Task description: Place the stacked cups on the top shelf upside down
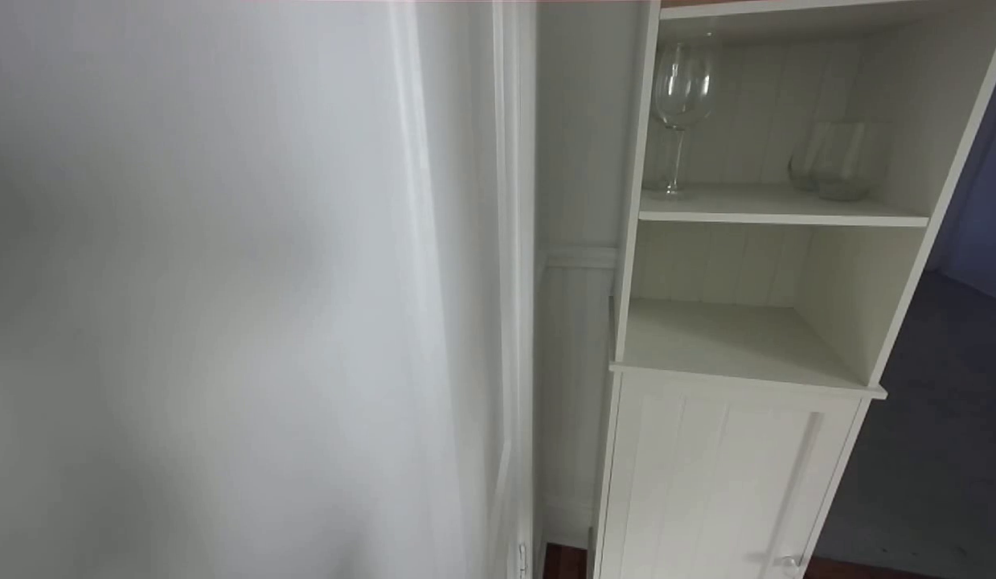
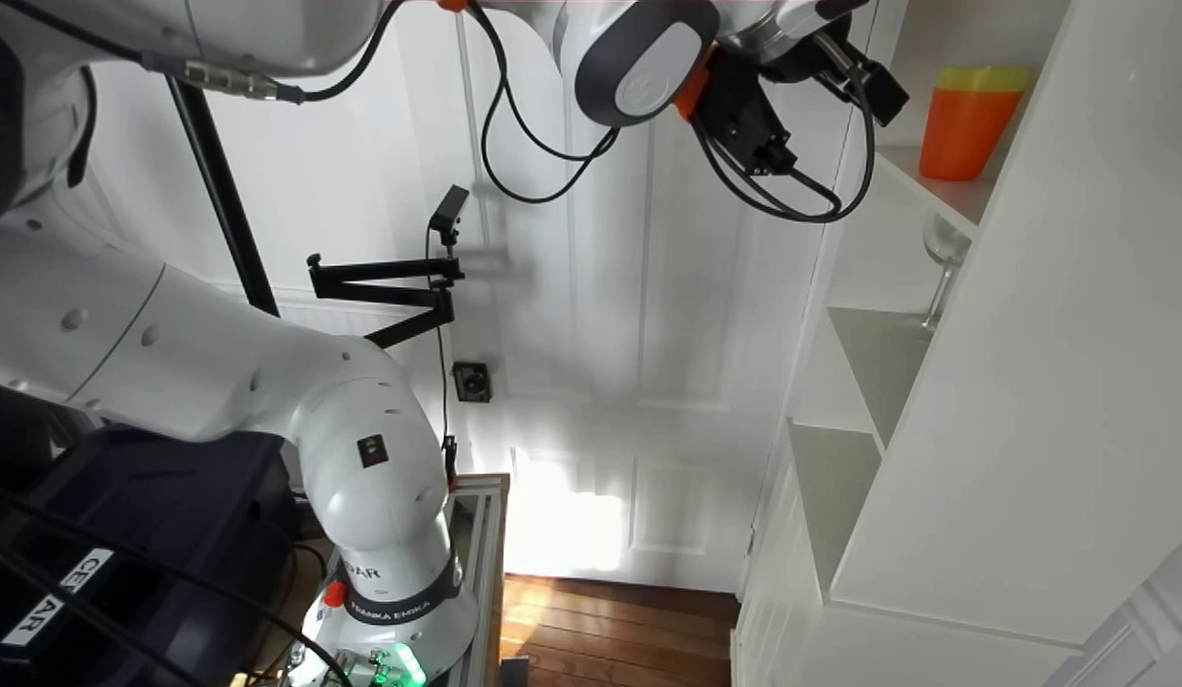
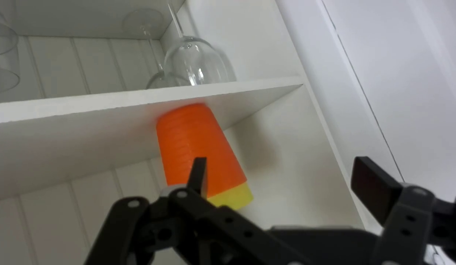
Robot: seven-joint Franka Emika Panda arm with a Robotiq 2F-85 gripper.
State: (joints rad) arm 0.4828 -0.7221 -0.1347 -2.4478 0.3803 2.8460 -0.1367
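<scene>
Cups [image 2: 972,129] in a stack, orange below and yellow above, stand with the wider end up on the top shelf [image 3: 84,103] of the white cupboard [image 1: 731,482]. Near them but apart, the claw [image 3: 281,173] has its fingers [image 3: 197,175] spread wide on the white arm [image 2: 362,401], one hiding part of the cups in the wrist view. On the shelf beneath [image 1: 779,219] are wine glasses [image 1: 684,88] on one side and clear tumblers [image 1: 845,165] on the other.
</scene>
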